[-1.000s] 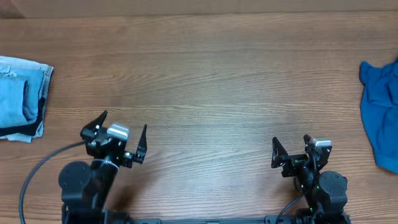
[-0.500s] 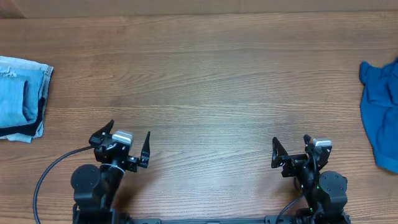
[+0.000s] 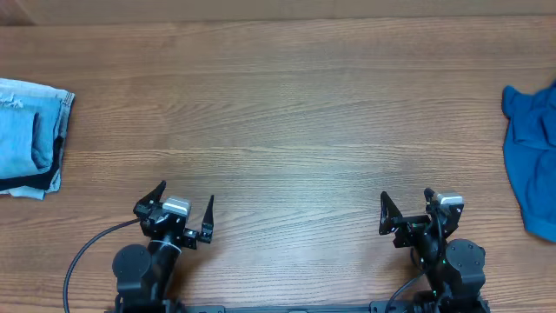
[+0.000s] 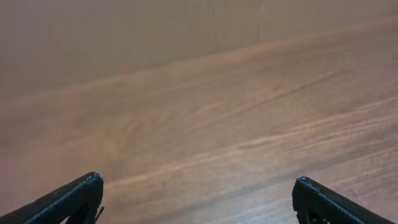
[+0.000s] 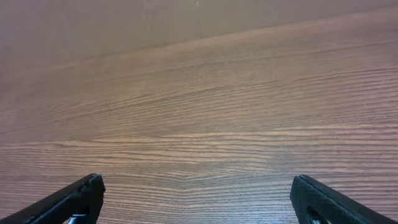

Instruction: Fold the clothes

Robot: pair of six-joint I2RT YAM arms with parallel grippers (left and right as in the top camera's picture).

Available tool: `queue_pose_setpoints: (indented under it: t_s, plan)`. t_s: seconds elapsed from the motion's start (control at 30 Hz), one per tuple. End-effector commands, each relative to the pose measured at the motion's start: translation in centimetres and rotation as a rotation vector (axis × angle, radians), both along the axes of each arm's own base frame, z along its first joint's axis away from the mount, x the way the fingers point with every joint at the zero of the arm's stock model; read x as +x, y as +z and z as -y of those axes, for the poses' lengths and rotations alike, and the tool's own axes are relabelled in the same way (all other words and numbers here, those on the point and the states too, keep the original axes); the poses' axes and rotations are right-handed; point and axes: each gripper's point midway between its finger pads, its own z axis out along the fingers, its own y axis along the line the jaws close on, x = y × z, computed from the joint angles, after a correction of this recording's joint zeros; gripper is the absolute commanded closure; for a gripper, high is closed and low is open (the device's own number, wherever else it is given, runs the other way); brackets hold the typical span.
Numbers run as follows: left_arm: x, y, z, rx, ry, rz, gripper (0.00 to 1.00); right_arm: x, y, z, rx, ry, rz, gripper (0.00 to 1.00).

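Observation:
A folded stack of light-blue denim clothes with a dark navy edge lies at the table's far left. At the far right edge is a crumpled brighter blue garment, partly cut off by the frame. My left gripper stands open near the front edge, left of centre, with nothing between its fingers. My right gripper is open too, at the front right, also holding nothing. In the wrist views the left gripper and the right gripper each show only bare wood between wide-spread tips. Both are far from the clothes.
The wooden table stretches between the two piles. A black cable loops from the left arm's base at the front edge. Both arm bases sit along the front edge.
My left arm has drawn back toward the front edge and shifted right, its gripper still open. The right arm and the clothes have not moved.

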Motion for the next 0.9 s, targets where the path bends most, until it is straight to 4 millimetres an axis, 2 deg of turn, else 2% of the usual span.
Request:
queue_pose_setpoints:
  t_s: [0.0, 0.23, 0.4, 0.87]
  plan:
    - [0.1, -0.5, -0.4, -0.020, 0.025, -0.004, 0.00, 0.0, 0.0, 0.1, -0.002, -0.006, 0.007, 0.00]
    - [0.2, 0.9, -2.7, 0.005, 0.159, 0.067, 0.00, 0.0, 0.0, 0.1, -0.002, -0.006, 0.007, 0.00]
    - [0.2, 0.7, -4.2, -0.008, 0.258, 0.060, 0.00, 0.0, 0.0, 0.1, -0.002, -0.006, 0.007, 0.00]
    - [0.2, 0.7, -4.3, -0.008, 0.258, 0.059, 0.00, 0.0, 0.0, 0.1, -0.002, -0.006, 0.007, 0.00]
